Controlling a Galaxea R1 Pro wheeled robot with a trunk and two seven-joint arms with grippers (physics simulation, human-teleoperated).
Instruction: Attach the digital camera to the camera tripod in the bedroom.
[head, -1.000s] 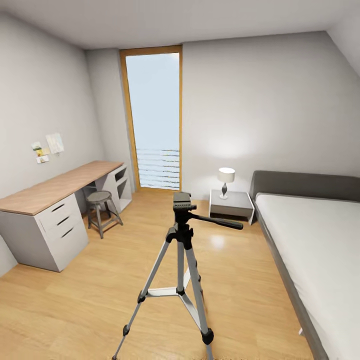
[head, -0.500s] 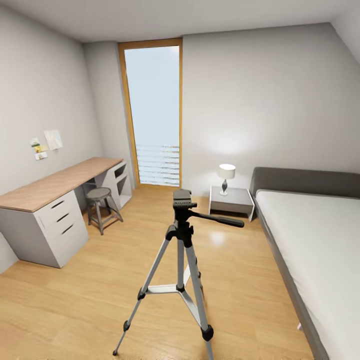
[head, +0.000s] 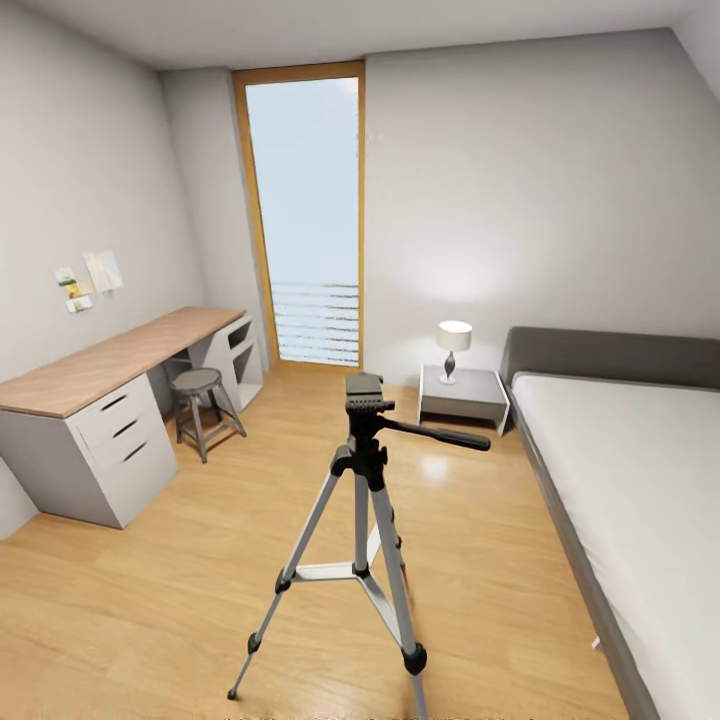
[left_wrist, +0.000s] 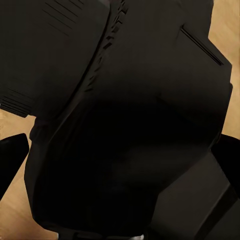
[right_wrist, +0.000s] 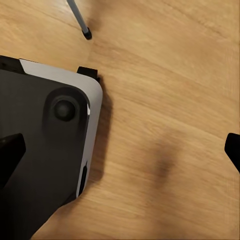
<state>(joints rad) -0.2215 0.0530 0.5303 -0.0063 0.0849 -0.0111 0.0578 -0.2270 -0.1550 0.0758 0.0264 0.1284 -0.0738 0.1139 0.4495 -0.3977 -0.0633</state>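
Note:
The camera tripod (head: 362, 470) stands on the wood floor in the middle of the bedroom, straight ahead in the head view. It has silver legs, a black head (head: 364, 392) with nothing on it, and a pan handle pointing right. A chunky black body with ribbed grip, the digital camera (left_wrist: 130, 125), sits between the fingers of my left gripper (left_wrist: 120, 160), which is shut on it. My right gripper (right_wrist: 120, 147) hangs open over bare floor, beside the robot's black and white base (right_wrist: 45, 150). One tripod foot (right_wrist: 86, 34) shows in the right wrist view.
A long desk with drawers (head: 95, 420) and a small grey stool (head: 200, 405) line the left wall. On the right is a grey bed (head: 640, 500), with a nightstand and lamp (head: 455, 375) near its head. The tall window (head: 305, 215) is at the back.
The whole head view has shifted, so more floor now shows. The tripod and the furniture have not moved.

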